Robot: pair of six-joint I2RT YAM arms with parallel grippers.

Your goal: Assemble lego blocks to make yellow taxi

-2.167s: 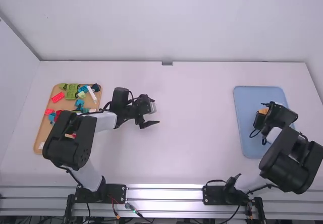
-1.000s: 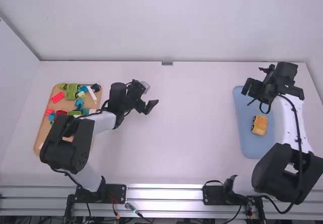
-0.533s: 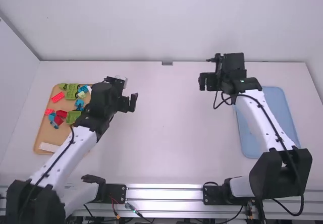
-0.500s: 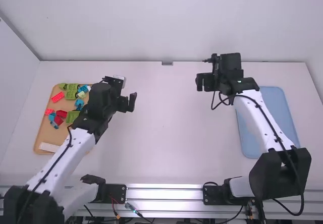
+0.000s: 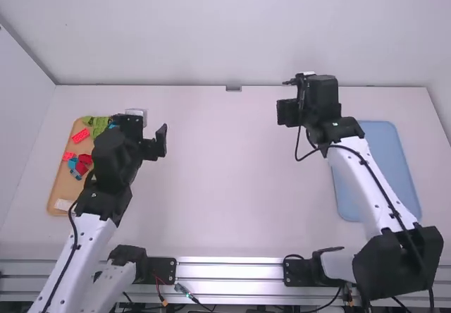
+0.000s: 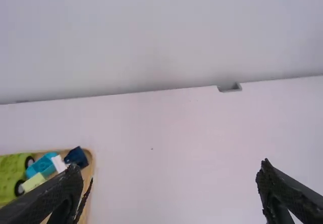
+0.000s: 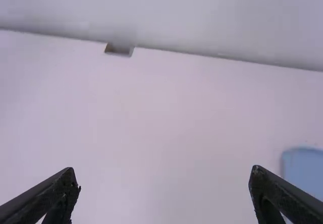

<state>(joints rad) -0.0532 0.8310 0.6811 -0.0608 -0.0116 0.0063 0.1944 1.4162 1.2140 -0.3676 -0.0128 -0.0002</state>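
Currently, left claw (image 5: 149,146): held spread
Right claw (image 5: 287,112): held spread over table (image 5: 225,193)
Blocks (image 5: 81,135): scattered on tan tray (image 5: 60,189)

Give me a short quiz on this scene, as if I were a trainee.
1. True or false: the left gripper has its fingers spread apart.
2. Multiple choice: what colour is the tray partly covered by the right arm? a) green b) blue c) red
3. Short answer: seen from the high view, on which arm's side of the table do the red blocks lie?

Key: 1. True; 2. b; 3. Left.
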